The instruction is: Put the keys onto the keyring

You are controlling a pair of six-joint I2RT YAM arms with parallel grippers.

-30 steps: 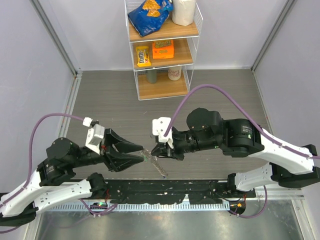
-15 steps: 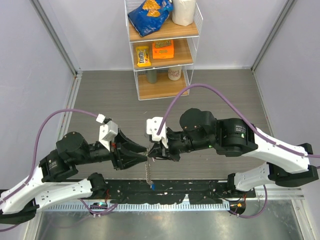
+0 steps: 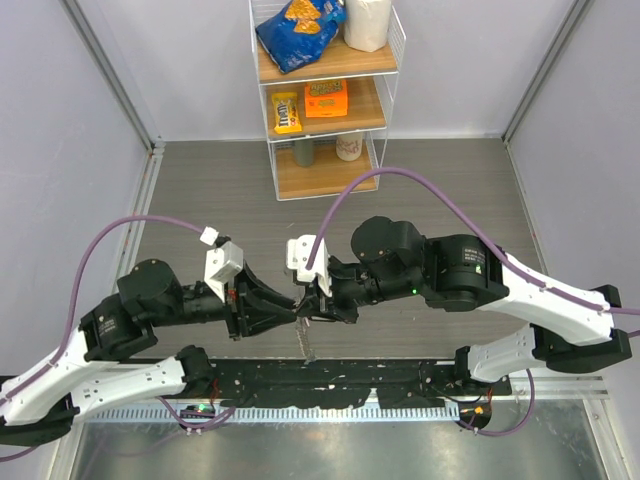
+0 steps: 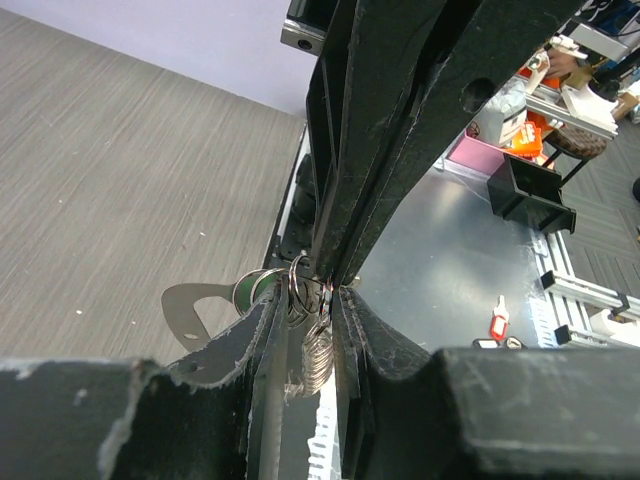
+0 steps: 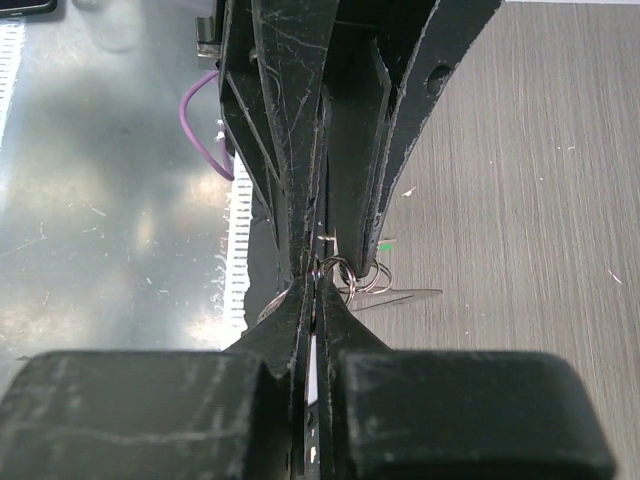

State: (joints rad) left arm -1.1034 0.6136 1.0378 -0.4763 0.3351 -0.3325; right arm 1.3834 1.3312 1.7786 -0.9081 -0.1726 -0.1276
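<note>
- Both arms are nose to nose just in front of their bases, at about 6 o'clock on the counter (image 3: 440, 200). The left end effector (image 3: 285, 313) comes in from 9 o'clock and the right end effector (image 3: 305, 305) from 3 o'clock.
- The right one is clenched tight on the keyring (image 3: 306, 340), right at the little cluster of rings. The floppy chain part dangles off toward 6 o'clock, clear of the counter.
- The left one's jaws are narrow, with the rings and chain sitting between them. Honestly I can't tell whether it's actually pinching anything or just crowding in.
- From the left wrist cam, a green-headed key (image 4: 250, 290) and a flat silver key (image 4: 190, 312) poke out at 9 o'clock of the ring bunch. I can't tell if they're threaded on or only hooked.
- Biggest risk imo is that everything hangs off one tiny pinch. If the right lets go before the left has a real hold, the whole lot drops.
- If the left closes on the chain instead of a ring, pulling would just slide or twist the bundle.
- The tips are nearly touching, so a small misalignment could jam finger into finger.
- A loosely hooked key could shake off if either arm jerks.
</note>
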